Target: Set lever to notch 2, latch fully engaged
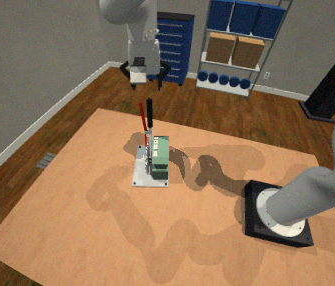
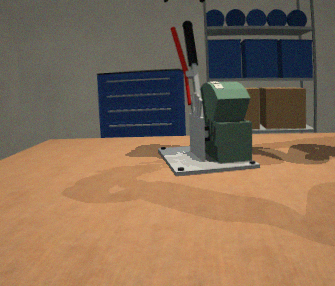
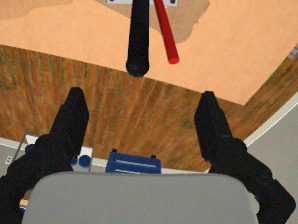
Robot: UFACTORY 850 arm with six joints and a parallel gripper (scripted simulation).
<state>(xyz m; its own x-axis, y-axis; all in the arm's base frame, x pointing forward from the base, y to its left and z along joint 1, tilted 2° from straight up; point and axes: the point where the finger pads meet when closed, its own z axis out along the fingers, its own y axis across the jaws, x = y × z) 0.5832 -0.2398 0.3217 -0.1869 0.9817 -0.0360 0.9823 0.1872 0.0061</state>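
Two parts must go between my fingers together — the black cylindrical handle and the thin red release bar beside it, standing on the green latch unit; I descend centred on both; the black two-finger gripper is spread wide, empty, touching nothing.

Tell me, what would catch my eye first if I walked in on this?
Probably the green lever box on its grey plate in the middle of the tan mat, with a black handle and a thin red bar beside it sticking up. Above and behind them hangs the open gripper, holding nothing. The arm's black base sits at the mat's right.
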